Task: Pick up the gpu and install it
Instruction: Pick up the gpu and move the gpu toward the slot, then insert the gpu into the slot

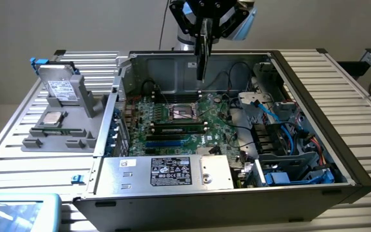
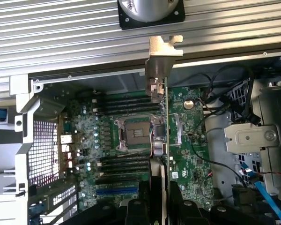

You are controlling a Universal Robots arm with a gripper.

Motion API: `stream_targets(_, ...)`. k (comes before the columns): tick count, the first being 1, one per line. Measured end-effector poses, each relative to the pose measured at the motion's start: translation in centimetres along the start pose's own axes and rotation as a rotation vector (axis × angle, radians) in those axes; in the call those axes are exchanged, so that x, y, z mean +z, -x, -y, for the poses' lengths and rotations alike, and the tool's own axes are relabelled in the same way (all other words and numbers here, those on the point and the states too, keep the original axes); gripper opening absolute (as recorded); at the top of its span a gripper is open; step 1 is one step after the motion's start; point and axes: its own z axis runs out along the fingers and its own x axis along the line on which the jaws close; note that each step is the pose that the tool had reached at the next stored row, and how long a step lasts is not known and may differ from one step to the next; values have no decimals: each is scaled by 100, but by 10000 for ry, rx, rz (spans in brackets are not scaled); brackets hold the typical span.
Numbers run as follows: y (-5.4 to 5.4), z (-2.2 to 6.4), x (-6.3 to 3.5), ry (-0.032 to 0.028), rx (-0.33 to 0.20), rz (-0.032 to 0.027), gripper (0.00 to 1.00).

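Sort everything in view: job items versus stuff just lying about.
Job: gpu, held in the pincer above the motherboard; open case.
Lying about: hard drive on the grey stand; power supply; blue cables.

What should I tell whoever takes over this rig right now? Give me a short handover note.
Gripper: shut on the gpu, holding it by its upper end.
Gpu: hangs upright and edge-on over the open top of the computer case, above the motherboard and not touching it.
Done: the gpu is picked up and sits over the case.
Left: the gpu is not yet seated in a slot on the motherboard.
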Motion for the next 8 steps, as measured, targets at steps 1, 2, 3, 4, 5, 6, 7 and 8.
stream_targets(1,0,0,0,0,0,0,28)
stream_targets(2,0,0,0,0,0,-2,28)
stream_targets(3,0,0,0,0,-2,-1,28)
stream_targets(4,0,0,0,-1,-10,-2,28)
stream_targets(5,0,0,-1,-2,-27,-4,28)
stream_targets(6,0,0,-1,-4,-87,-12,28)
stream_targets(7,1,0,-1,-6,-236,-27,28)
stream_targets(8,1,0,-1,-9,-415,-46,28)
